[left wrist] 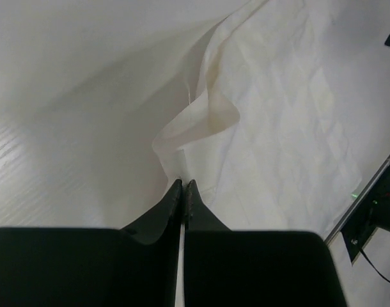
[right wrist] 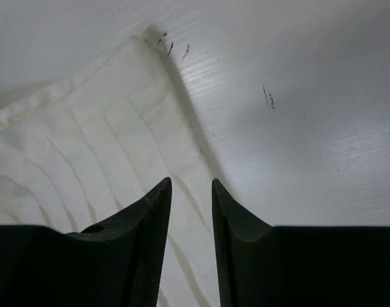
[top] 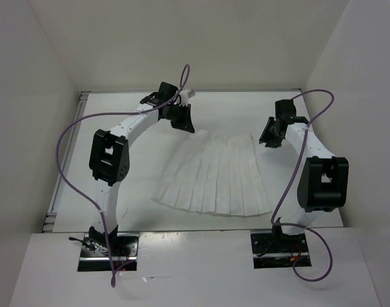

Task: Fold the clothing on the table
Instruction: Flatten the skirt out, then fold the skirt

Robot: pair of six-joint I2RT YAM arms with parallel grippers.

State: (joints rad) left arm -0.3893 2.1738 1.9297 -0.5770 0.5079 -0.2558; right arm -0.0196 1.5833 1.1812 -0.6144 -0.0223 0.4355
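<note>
White pleated clothing (top: 214, 179) lies fanned out in the middle of the counter (top: 233, 109), its narrow waist edge toward the far wall and its wide hem toward the arm bases. At the far-left corner the left pincer (left wrist: 183, 185) is clamped on the waistband, a strip of which rises off the counter to the tips, presumably so that corner can be carried over for the fold. Over the cloth's far-right side edge the right pincer (right wrist: 191, 185) stands apart with nothing between its tips, likely lined up to take the matching corner so both ends travel together.
</note>
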